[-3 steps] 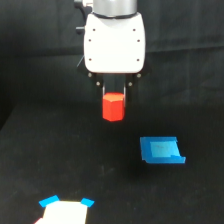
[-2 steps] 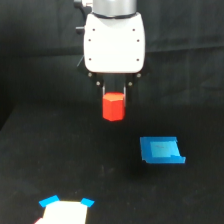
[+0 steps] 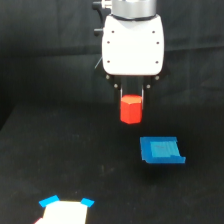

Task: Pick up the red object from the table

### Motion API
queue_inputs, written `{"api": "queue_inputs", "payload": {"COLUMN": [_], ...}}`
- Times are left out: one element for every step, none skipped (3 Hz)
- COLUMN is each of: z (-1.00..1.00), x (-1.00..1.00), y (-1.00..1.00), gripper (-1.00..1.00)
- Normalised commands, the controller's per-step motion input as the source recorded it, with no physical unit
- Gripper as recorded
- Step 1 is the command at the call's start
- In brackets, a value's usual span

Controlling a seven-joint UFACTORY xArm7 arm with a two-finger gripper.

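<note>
The red object (image 3: 131, 110) is a small red-orange hexagonal block. It is held between the dark fingers of my gripper (image 3: 131, 101), under the arm's white body, in the upper middle of the exterior view. The gripper is shut on the block's top part, and the lower part hangs free below the fingertips. The block appears to be lifted off the black table (image 3: 60, 155); no contact with the surface shows.
A flat blue square piece (image 3: 161, 150) lies on the table just below the held block, toward the exterior view's right. A white patch with blue-taped corners (image 3: 65, 211) sits at the bottom left edge.
The gripper has moved toward the exterior view's right with the red block in it, at about the same height. The blue piece and the white patch have not moved.
</note>
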Motion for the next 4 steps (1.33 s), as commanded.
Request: {"api": "queue_inputs", "payload": {"z": [-0.14,0.40,0.76,0.43], "x": [-0.44,0.28,0.51,-0.28], "y": [-0.45,-0.53,-0.70,-0.59], "gripper": [-1.00,-0.50,-0.55,-0.45]}}
